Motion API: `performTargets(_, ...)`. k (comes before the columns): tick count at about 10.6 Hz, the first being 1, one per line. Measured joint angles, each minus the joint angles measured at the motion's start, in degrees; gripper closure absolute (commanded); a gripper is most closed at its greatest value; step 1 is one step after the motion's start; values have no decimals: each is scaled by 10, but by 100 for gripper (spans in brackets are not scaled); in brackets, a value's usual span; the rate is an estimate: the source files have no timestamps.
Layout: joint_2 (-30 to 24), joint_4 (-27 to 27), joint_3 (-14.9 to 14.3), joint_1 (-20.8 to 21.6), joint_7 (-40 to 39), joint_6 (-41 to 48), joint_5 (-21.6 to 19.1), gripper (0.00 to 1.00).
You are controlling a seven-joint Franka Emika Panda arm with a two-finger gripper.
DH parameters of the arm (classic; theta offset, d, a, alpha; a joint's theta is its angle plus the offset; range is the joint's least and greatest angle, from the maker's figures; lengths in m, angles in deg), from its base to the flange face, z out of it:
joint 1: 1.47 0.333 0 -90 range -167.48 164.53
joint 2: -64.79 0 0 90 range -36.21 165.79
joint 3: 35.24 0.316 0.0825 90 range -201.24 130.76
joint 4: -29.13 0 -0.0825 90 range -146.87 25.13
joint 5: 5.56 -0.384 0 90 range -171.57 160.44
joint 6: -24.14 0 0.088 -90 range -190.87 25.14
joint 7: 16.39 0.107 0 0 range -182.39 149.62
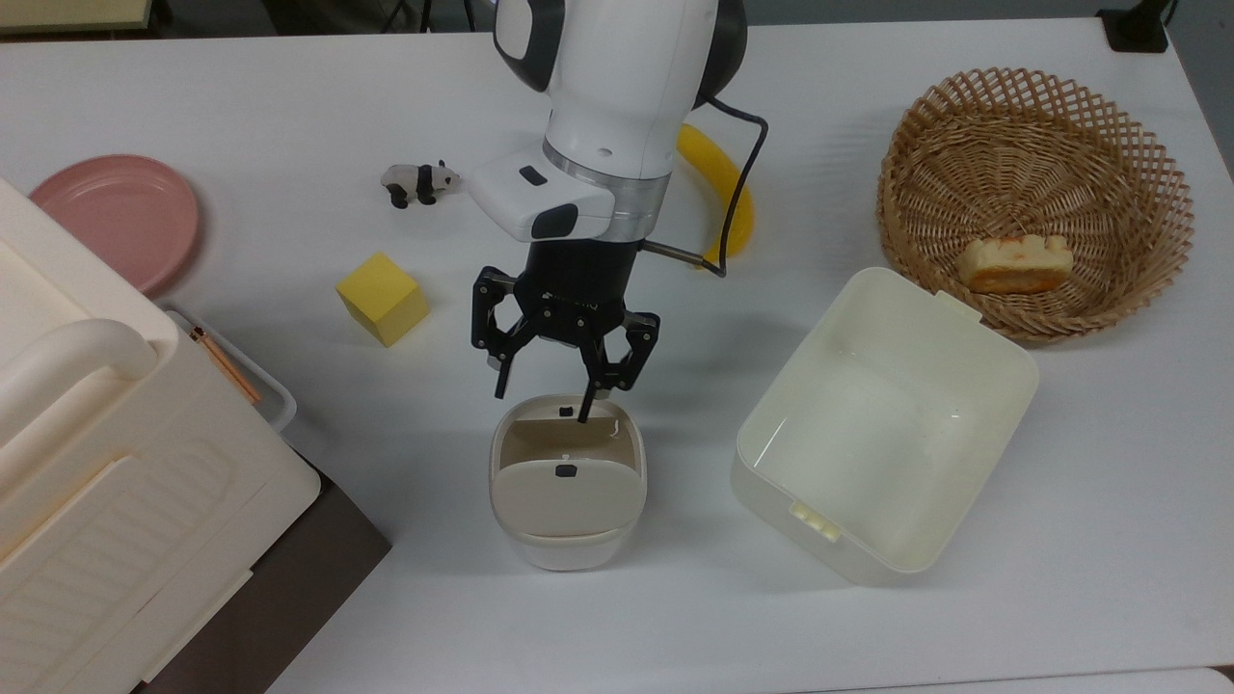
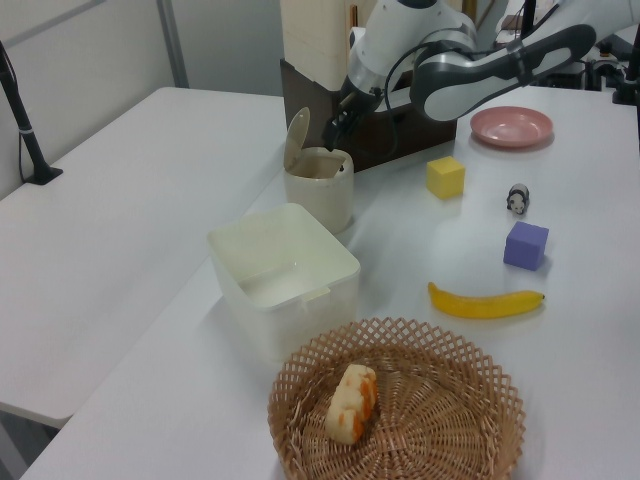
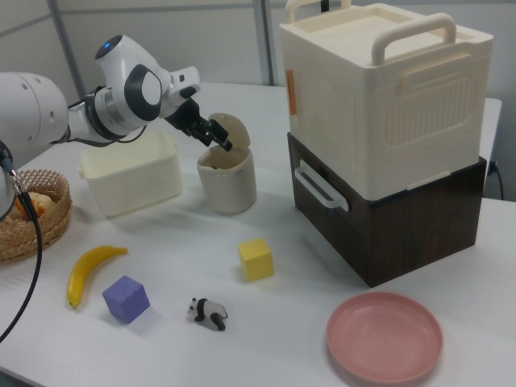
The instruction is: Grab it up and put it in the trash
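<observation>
The black fingers (image 1: 540,405) were spread wide and held nothing, right over the open mouth of the small beige plastic bin with its flap lid (image 1: 567,501). The white paper wad was probably down inside the bin. The bin stood on the white surface (image 1: 289,106).

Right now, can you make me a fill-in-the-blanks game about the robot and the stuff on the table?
1. The gripper hangs over the small bin with its fingers ____.
2. The cube next to the panda figurine in the top view is ____.
3. The piece of bread lies in the wicker ____.
4. The plate is coloured ____.

Missing words: open; yellow; basket; pink.
</observation>
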Motion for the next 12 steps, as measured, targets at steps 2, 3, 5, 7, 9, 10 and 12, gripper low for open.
performTargets(2, -2, 13, 0, 0, 6, 0, 0, 0)
performTargets(3, -12, 15, 0, 0, 7, 17, 0, 0)
performTargets(5, -53, 14, 3, 2, -24, 161, -41, 0)
performTargets(7, -105, 13, 4, 8, -156, 341, -146, 0)
performTargets(9, -160, 2, 1, 5, -214, 444, -209, 0)
performTargets(10, -185, -18, 0, 5, -220, 457, -215, 0)
performTargets(12, -206, -46, -1, -4, -224, 457, -215, 0)
